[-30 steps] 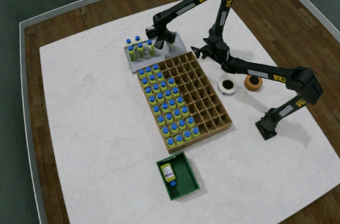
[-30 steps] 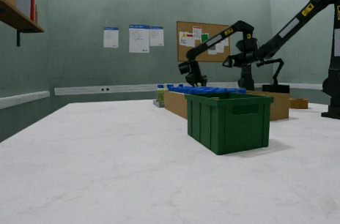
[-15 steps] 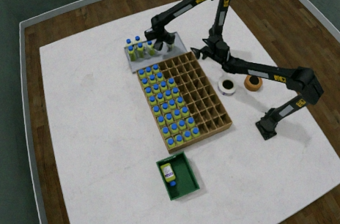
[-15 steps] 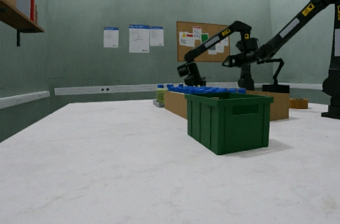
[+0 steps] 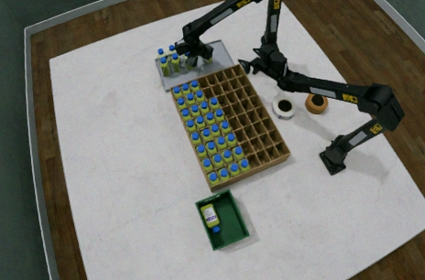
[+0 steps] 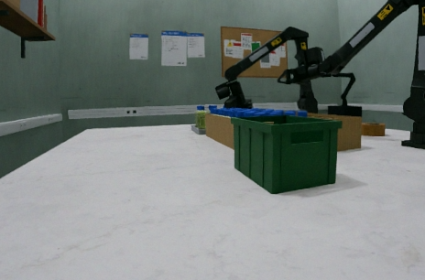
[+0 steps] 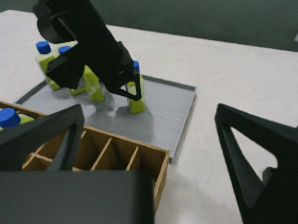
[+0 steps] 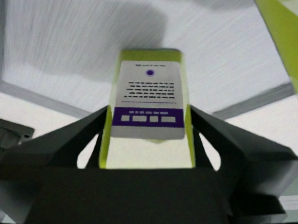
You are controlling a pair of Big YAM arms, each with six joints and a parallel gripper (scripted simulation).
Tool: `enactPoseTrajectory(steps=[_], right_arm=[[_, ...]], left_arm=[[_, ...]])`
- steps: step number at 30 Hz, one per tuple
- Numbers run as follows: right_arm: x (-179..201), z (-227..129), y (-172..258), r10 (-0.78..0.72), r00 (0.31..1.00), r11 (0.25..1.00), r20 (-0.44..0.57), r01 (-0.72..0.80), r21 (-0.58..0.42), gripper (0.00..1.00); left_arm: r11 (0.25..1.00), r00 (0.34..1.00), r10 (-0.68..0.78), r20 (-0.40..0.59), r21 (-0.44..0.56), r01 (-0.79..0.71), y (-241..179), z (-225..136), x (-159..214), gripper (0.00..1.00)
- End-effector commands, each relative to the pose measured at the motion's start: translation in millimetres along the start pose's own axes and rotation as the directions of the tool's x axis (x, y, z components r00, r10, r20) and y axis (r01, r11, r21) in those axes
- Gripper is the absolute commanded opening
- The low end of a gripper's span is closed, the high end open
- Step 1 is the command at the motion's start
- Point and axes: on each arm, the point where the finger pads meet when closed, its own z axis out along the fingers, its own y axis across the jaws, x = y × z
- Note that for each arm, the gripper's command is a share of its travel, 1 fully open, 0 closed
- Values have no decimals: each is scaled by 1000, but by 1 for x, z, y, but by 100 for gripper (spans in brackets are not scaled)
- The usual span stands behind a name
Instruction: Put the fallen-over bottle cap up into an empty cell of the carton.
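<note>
A yellow-green bottle [image 5: 210, 59] [image 7: 137, 102] [image 8: 150, 95] with a blue cap stands about upright, cap up, at or just above the grey tray [image 5: 223, 57] [image 7: 165, 107]. My right gripper [image 7: 136, 92] [image 8: 148, 112] is shut on it, fingers on both sides of its body. My left gripper [image 5: 248, 58] [image 7: 149, 111] is open and empty, above the carton's tray-side corner. The carton [image 5: 252, 173] [image 6: 220, 128] [image 7: 161, 172] holds many upright bottles; its empty cells are toward the arms' side and the tray end.
Several other bottles [image 5: 165, 67] [image 7: 45, 60] stand on the tray, left of the right gripper. A green bin [image 5: 239, 236] [image 6: 284, 158] holds one lying bottle [image 5: 211, 216]. A white round item [image 5: 277, 110] and an orange-brown one [image 5: 316, 109] stand beside the carton near the left arm.
</note>
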Motion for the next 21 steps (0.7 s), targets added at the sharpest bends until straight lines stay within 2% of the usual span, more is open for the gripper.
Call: enactPoseTrajectory(steps=[1,2,3,4,11,16,21], right_arm=[[-1,-13,-1,24,999,999,33,-25,38,84],[-2,-24,-3,26,999,998,46,-28,50,84],[-3,-34,-5,27,998,998,52,-30,55,96],[-3,-45,-8,29,998,998,59,-33,61,100],[-2,-88,-6,29,998,998,62,-33,62,100],[-4,-97,-6,25,998,998,50,-27,50,100],[-4,-118,-5,25,998,998,51,-27,51,100]], left_arm=[[1000,999,-4,35,-2,4,1,3,-18,100],[1000,999,-4,35,-2,4,1,3,-18,100],[1000,999,-4,35,-2,4,1,3,-18,100],[1000,999,-4,35,-2,4,1,3,-18,100],[1000,999,-4,35,-2,4,1,3,-18,100],[1000,999,-4,35,-2,4,1,3,-18,100],[998,995,-29,91,-56,34,11,1,-31,100]])
